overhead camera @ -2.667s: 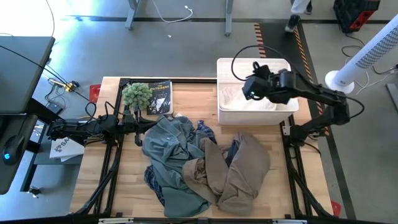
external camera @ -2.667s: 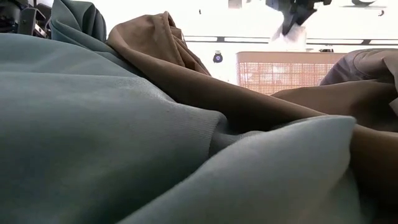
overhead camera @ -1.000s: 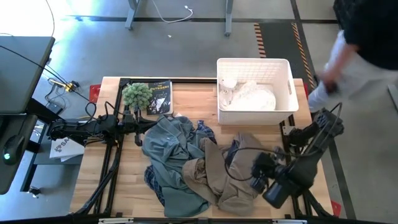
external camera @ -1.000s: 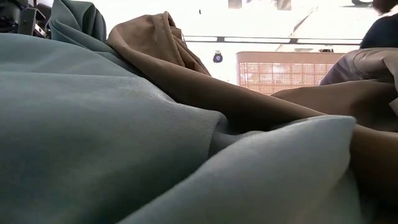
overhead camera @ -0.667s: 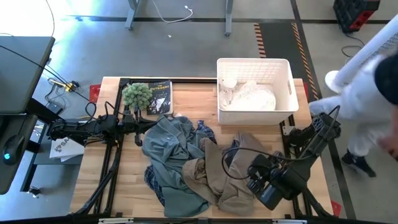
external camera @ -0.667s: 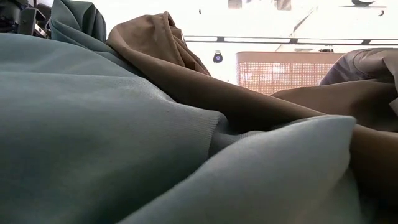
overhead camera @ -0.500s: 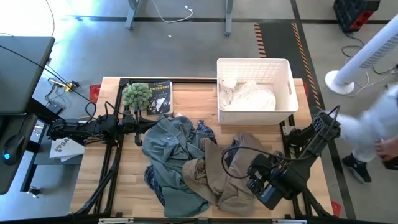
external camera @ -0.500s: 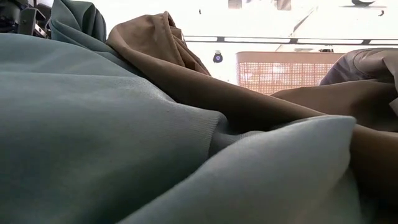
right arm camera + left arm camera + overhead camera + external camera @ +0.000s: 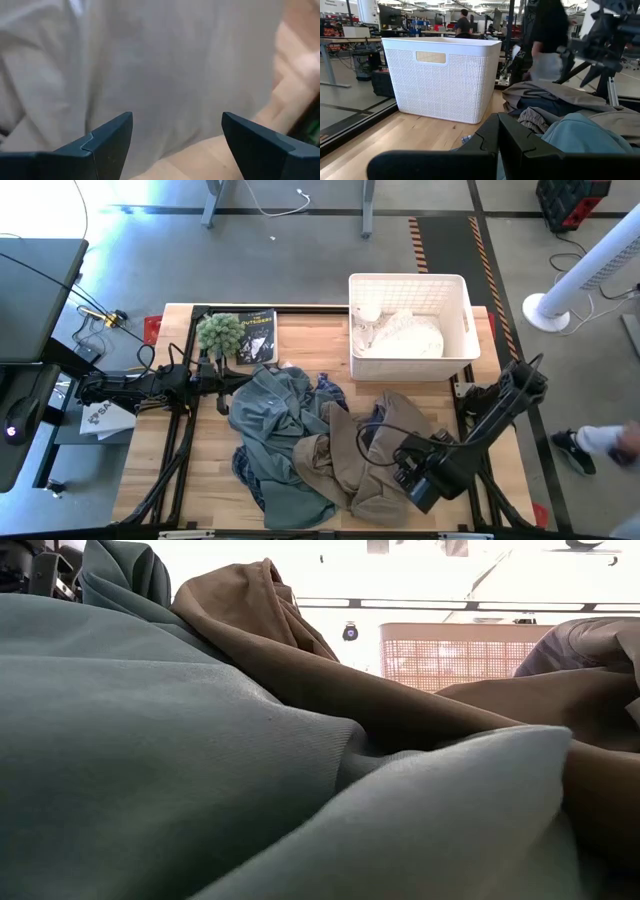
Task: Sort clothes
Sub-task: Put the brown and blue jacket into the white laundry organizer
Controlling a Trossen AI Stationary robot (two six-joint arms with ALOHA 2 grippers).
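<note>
My right gripper [image 9: 402,476] hangs low over the near right corner of the pile, with its fingers [image 9: 107,137] spread wide and nothing between them; the tan garment [image 9: 375,450] lies directly under them and fills almost all the wrist view, so I judge the next step is to go down and pinch it; the grey-blue garment [image 9: 270,430] is to the left of this gripper, touching and partly overlapping the tan one, and the plaid shirt [image 9: 330,392] shows at the far edge of the pile and at its left edge, beside the grey-blue one; the white garment [image 9: 405,335] already lies inside the basket [image 9: 460,305], which stands beyond my gripper at the far edge of the table [image 9: 205,470]; my left gripper [image 9: 497,137] waits at the left side of the pile, beside the green plant [image 9: 219,332], with its fingers pressed together and empty. What can go wrong: the tan cloth is folded in several layers, so I may catch only a thin upper fold and it can slip out when lifting; also the garments are tangled, so lifting the tan one may drag the grey-blue one or the plaid shirt with it, toward the table edge or even into the wrong place.
</note>
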